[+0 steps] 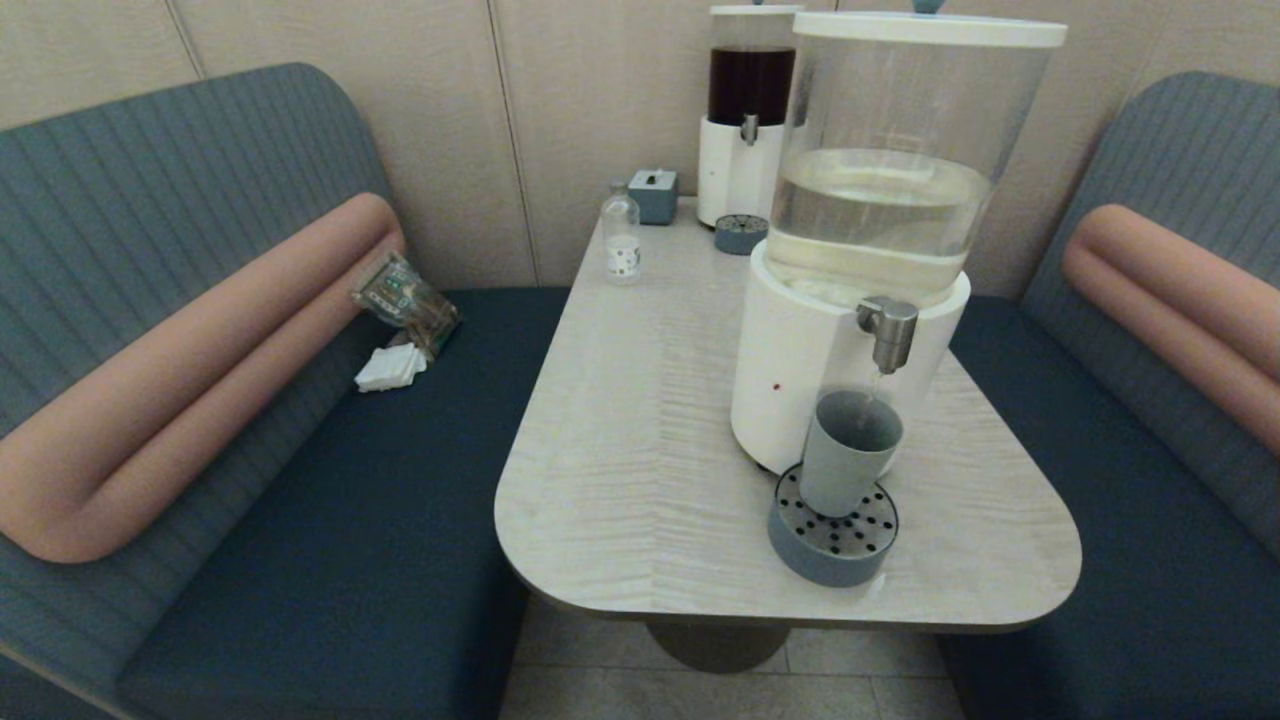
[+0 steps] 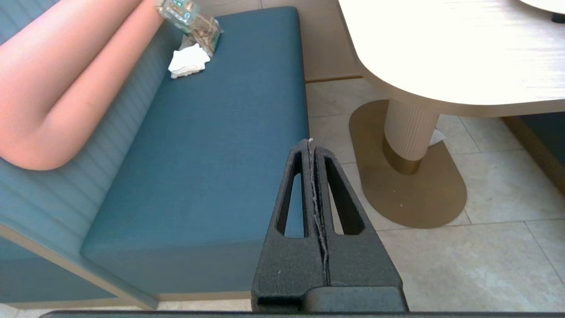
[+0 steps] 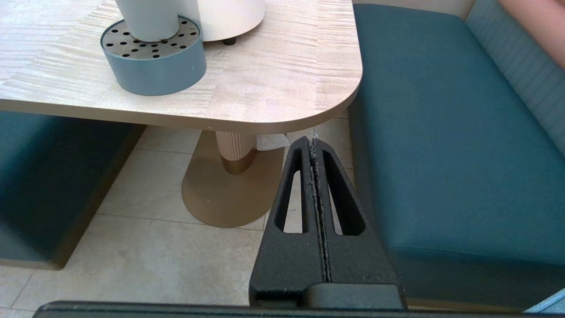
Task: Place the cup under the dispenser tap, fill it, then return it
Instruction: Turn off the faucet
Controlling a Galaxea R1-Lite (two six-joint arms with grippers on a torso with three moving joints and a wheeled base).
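Note:
The grey-blue cup (image 1: 848, 452) stands upright on the round perforated drip tray (image 1: 833, 535), directly below the brushed-steel dispenser tap (image 1: 888, 332) of the large white-based dispenser (image 1: 815, 370). A thin stream runs from the tap into the cup. The cup's lower part (image 3: 148, 20) also shows in the right wrist view. Neither arm shows in the head view. My left gripper (image 2: 310, 142) hangs shut and empty below table height, over the floor beside the left bench. My right gripper (image 3: 312, 140) is shut and empty too, low beside the right bench, well short of the cup.
A dark-liquid dispenser (image 1: 748, 110) with its own drip tray (image 1: 740, 234), a small clear bottle (image 1: 621, 238) and a grey box (image 1: 654, 194) stand at the table's far end. A packet (image 1: 405, 298) and napkins (image 1: 390, 368) lie on the left bench. The table's pedestal (image 3: 236, 152) stands on tiled floor.

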